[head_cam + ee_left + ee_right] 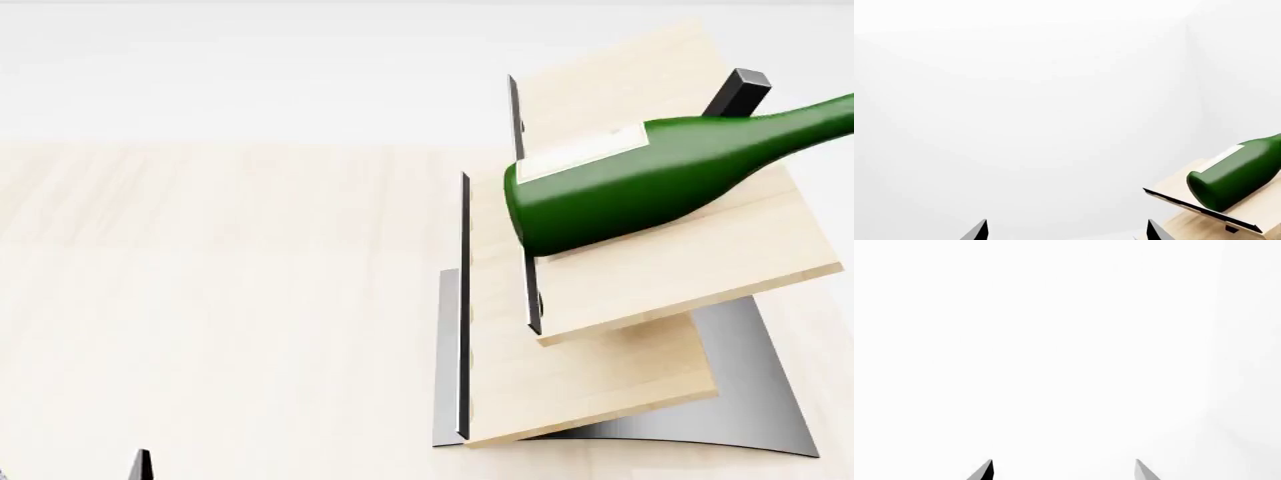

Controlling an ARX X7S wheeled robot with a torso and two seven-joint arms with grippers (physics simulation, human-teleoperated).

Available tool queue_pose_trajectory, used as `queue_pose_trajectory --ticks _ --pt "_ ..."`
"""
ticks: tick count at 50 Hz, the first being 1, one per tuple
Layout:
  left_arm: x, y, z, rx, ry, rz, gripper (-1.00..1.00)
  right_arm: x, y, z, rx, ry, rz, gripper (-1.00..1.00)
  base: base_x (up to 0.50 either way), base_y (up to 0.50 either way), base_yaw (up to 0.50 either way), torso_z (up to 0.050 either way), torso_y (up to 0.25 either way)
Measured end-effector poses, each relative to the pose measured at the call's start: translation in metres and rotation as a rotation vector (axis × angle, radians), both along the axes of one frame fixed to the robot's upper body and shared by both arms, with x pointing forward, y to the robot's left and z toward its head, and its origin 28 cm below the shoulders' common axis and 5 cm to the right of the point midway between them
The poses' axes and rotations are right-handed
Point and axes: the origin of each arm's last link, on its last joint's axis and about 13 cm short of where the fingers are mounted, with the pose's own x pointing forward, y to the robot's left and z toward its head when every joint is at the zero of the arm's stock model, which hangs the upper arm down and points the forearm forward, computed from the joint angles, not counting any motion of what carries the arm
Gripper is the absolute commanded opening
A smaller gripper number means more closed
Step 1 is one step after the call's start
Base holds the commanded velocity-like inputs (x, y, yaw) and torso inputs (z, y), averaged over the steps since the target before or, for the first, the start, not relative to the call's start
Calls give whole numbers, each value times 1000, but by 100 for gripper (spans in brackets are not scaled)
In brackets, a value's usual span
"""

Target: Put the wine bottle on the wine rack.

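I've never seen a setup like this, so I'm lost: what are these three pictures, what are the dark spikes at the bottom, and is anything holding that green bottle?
These are simulator renders from a two-armed robot. One camera sits on its head; one rides on each wrist. The spikes are gripper fingertips: the left gripper and right gripper both stand open, holding nothing. The wine bottle lies on its side on the upper tilted board of the wine rack, which stands on a pale wooden table.
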Motion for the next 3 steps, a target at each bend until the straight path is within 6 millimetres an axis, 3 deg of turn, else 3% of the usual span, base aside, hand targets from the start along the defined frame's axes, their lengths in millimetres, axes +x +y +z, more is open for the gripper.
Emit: queue_pose_trajectory --ticks 3 --pt "0 0 0 0 0 0 100 -7 -1 1 12 -33 10 100 0 0 0 0 0"
